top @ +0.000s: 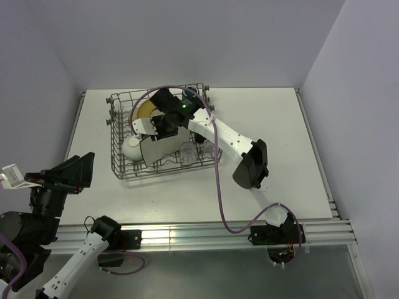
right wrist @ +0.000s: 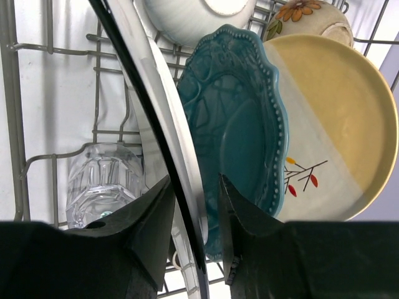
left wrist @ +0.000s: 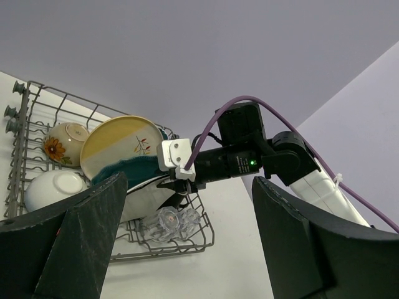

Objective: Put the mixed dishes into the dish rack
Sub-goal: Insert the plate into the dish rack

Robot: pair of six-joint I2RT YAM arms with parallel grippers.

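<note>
top view: left fingers (top: pixel 78 167) gaped wide at lower left; dish rack (top: pixel 113 140) sat centre on the desk (top: pixel 274 156). the right wrist view showed the right fingers (right wrist: pixel 140 243) narrow astride the white square plate (right wrist: pixel 153 87), left of the teal scalloped plate (right wrist: pixel 237 137); grip unclear.

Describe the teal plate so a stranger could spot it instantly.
Look in the grey wire dish rack. Three plates stand on edge there; the teal plate is the middle one, between the white plate and the yellow-cream plate. Only it has a beaded, scalloped rim.
</note>
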